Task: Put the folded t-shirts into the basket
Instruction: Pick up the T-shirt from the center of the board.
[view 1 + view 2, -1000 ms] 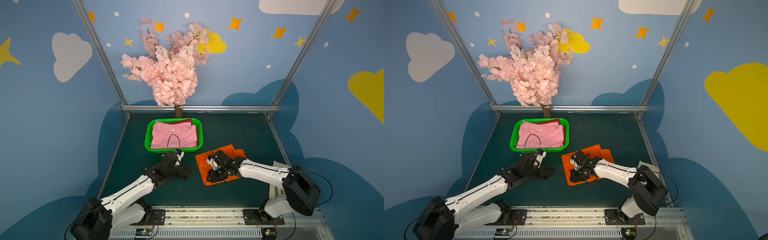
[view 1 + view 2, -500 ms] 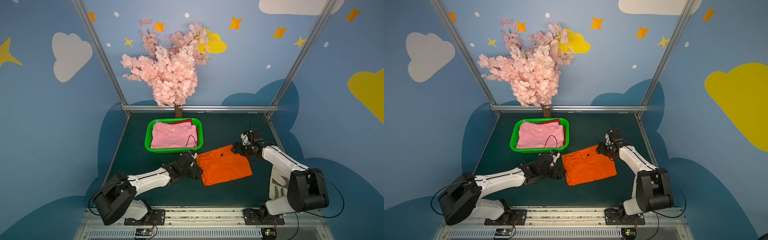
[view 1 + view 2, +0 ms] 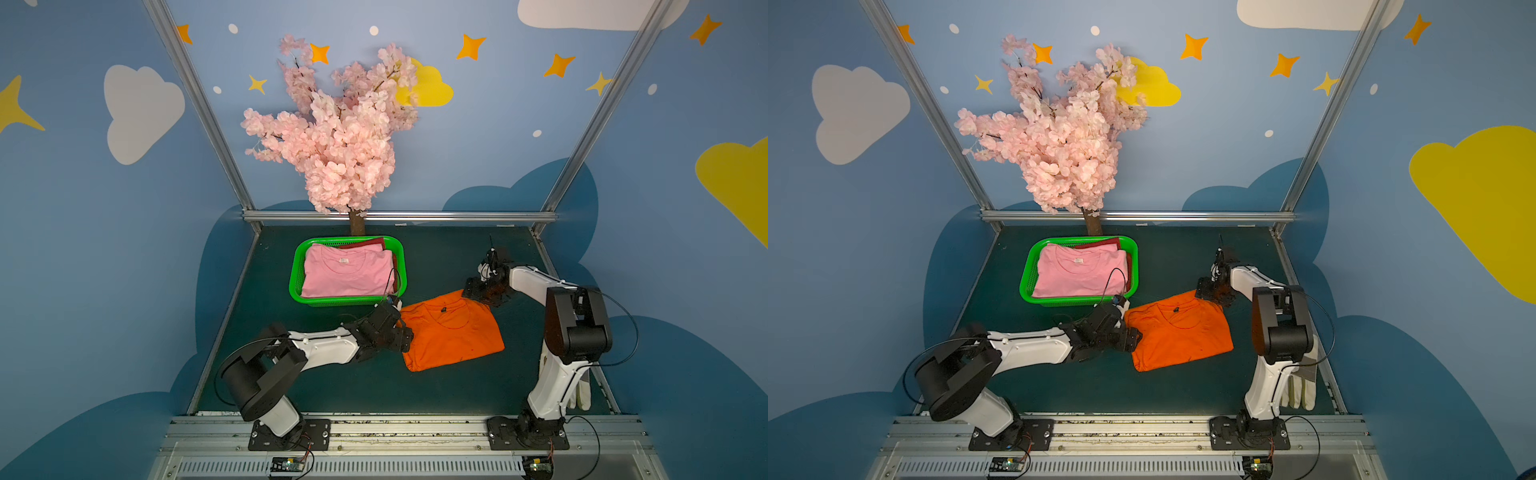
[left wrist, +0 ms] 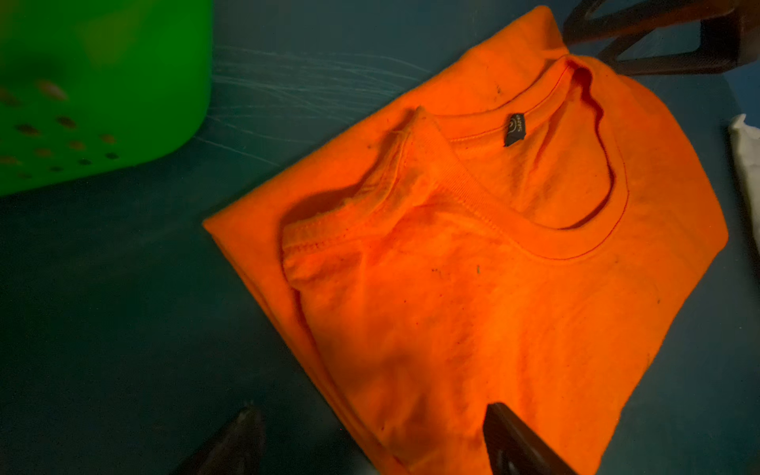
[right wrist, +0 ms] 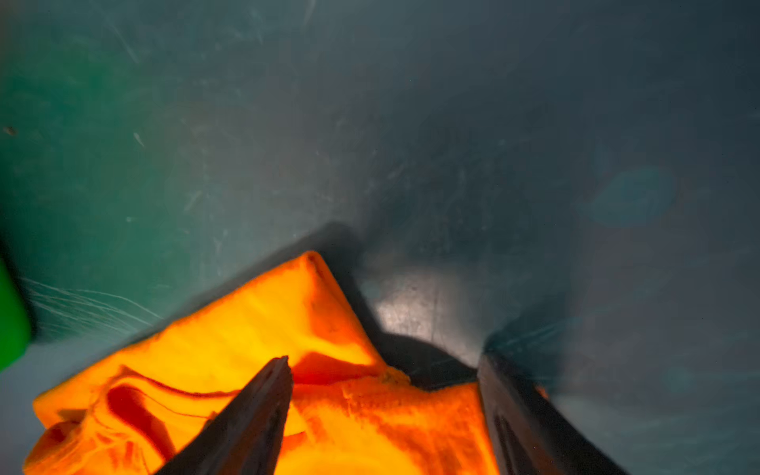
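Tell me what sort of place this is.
Likely a staged robot test cell: left arm and right arm bolted to a metal rail, an aluminium frame, cloud-and-star painted walls, a fake blossom tree.

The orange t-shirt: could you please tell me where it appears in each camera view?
Top view: orange t-shirt lies flat right of centre, outside the green basket.
Top view: the same, nearer the middle.
Left wrist: fills most of the picture.
Right wrist: its back part, at the lower left.
Shared landmark: the green basket.
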Robot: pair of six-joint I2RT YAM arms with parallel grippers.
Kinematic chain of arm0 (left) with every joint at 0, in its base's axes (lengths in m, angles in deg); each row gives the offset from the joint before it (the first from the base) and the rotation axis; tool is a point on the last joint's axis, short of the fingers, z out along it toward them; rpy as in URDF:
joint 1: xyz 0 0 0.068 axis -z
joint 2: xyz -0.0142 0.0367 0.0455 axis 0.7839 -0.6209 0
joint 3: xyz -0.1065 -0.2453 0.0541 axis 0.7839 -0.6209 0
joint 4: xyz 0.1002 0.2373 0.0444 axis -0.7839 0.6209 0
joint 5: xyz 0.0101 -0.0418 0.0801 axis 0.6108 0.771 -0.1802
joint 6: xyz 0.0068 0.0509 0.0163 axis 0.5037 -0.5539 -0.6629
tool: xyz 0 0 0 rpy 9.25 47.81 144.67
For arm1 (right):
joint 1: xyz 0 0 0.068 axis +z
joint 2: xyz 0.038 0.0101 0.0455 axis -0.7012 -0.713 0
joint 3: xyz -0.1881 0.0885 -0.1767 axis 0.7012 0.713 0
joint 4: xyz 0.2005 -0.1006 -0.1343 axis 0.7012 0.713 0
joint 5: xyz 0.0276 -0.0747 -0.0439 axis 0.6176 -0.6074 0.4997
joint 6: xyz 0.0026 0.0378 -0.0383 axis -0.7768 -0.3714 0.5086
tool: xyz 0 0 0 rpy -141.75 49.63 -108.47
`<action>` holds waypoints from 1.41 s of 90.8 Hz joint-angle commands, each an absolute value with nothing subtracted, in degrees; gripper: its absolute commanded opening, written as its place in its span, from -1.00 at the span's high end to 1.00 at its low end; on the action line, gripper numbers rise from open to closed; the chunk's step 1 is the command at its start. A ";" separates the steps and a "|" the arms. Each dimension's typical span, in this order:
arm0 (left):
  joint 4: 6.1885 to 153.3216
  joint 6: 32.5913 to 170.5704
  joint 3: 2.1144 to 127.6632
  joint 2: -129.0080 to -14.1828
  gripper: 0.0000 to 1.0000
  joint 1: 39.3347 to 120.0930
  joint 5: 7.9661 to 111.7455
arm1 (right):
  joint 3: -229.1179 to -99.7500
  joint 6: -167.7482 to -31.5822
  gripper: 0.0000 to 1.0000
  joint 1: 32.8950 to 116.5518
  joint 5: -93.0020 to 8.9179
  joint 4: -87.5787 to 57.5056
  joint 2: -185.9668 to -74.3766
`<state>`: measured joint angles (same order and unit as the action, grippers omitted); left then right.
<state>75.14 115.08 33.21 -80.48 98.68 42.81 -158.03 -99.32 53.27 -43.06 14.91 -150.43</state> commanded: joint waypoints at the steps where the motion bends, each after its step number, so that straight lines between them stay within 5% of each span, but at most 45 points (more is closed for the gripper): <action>1: 72.35 115.91 35.09 -82.57 -0.75 99.00 40.87 | -158.39 -98.16 -0.47 54.36 -41.70 17.45 -151.37; 41: 71.39 115.01 38.73 -90.40 -0.60 99.52 36.53 | -153.34 -98.44 0.33 55.72 -39.60 14.74 -150.14; 66: 67.54 116.64 36.32 -90.99 0.06 101.15 37.41 | -148.87 -100.18 0.85 55.60 -36.79 10.55 -146.34; 96: 61.19 117.64 28.59 -84.27 0.93 101.72 39.22 | -136.18 -105.61 1.00 55.78 -34.08 -0.45 -132.51; 128: 71.52 114.14 23.26 -64.00 0.95 99.63 39.08 | -127.53 -111.06 1.00 61.79 -37.60 -6.43 -115.69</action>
